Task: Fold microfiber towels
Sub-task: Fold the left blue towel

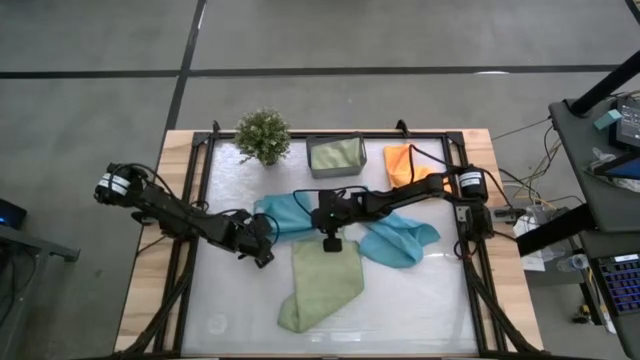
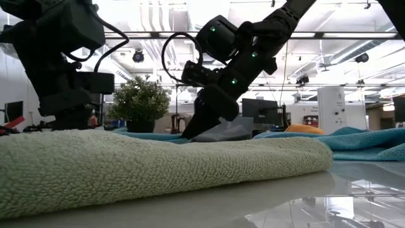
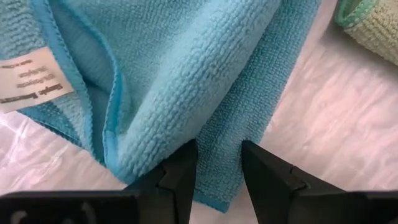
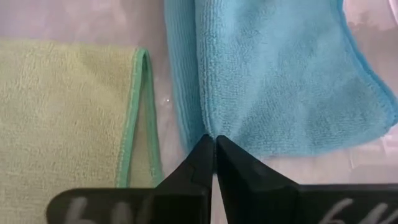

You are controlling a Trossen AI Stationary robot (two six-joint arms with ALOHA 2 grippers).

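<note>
My right jaws [image 4: 214, 149] were clenched tight at the near edge of a teal-blue towel [image 4: 280, 81], and from the wrist view I could not tell whether any cloth sat between the tips or whether they had closed just short of the hem. If they held nothing, a lift would leave that towel flat on the table [image 1: 420, 300] and the fold would fail. If they held only the top layer, the layers below could slide apart and the fold would come out crooked

My left jaws [image 3: 219, 163] stood parted over the edge of the same teal-blue towel [image 3: 186, 68], not gripping it; that cloth lay bunched ahead of them with its label [image 3: 31, 78] showing. Closing there could catch several loose layers at once and drag the heap, not one corner

A light green towel [image 1: 322, 285] lay just beside my right jaws, its hem close to the blue edge; a sideways pull could snag it and spoil its shape. The orange towel [image 1: 405, 163] and another light green towel in the grey bin [image 1: 336, 156] sat beyond my right jaws, near the potted plant [image 1: 263, 136]. My two arms worked close together, so a wide swing risked a knock
</note>
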